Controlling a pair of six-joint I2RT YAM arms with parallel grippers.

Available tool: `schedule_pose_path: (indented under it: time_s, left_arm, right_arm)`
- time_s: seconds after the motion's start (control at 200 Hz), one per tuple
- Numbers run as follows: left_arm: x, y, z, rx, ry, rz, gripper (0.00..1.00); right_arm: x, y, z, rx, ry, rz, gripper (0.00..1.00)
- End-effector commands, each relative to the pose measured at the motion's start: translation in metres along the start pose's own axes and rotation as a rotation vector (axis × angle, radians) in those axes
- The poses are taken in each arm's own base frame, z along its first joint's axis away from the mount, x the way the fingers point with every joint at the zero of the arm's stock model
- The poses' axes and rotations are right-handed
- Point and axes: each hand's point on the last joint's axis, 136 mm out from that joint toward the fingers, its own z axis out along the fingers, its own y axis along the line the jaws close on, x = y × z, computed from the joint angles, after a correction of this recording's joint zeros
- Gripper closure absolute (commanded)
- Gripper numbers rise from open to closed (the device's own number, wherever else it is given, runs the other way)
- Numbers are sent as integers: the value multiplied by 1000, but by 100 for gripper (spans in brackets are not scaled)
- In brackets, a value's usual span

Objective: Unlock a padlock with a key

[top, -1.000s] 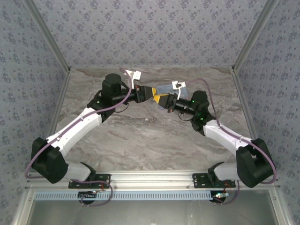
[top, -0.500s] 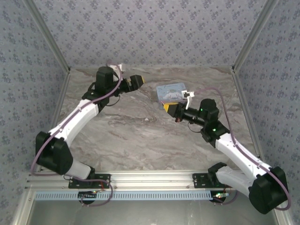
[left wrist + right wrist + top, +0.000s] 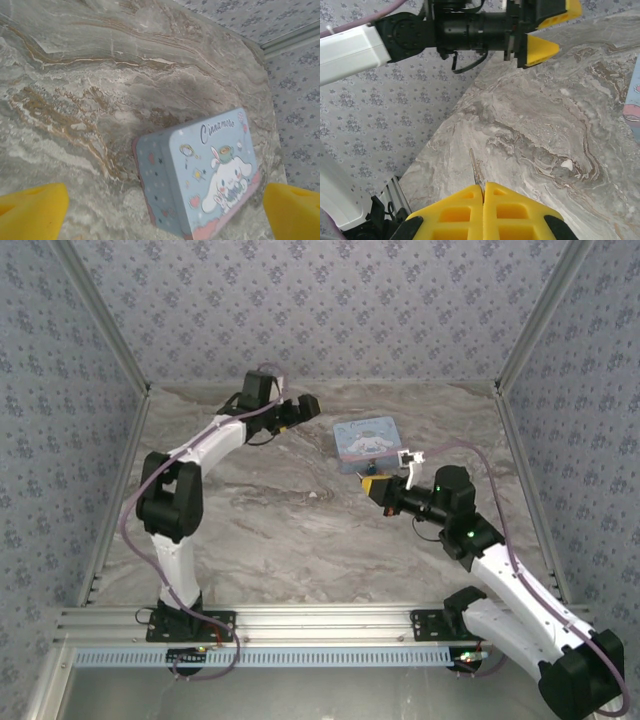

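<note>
Lengthwise, the key [image 3: 474, 167] juts straight from the right pincer [image 3: 483, 186].

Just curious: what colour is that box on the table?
The box is pale blue, with a white cartoon character and stars; clearest in the left wrist view.

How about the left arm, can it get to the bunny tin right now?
Probably yes. The left gripper is wide open and aimed at the tin, which lies just ahead of its yellow fingers with bare table between.
</note>
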Motion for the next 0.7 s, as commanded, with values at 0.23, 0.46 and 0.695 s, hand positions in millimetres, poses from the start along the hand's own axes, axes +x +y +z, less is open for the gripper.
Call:
schedule_pose_path:
  time_s: [0.23, 0.46, 0.695]
  left_arm:
    - [51, -30, 62, 98, 208, -3, 1]
    - [90, -21, 86, 54, 278, -24, 1]
    - [107, -12, 92, 37, 322, -43, 10]
  right_arm:
    - [5, -11, -7, 49, 7, 5, 100]
    - [4, -14, -8, 60, 6, 11, 100]
    - [0, -17, -7, 66, 7, 19, 100]
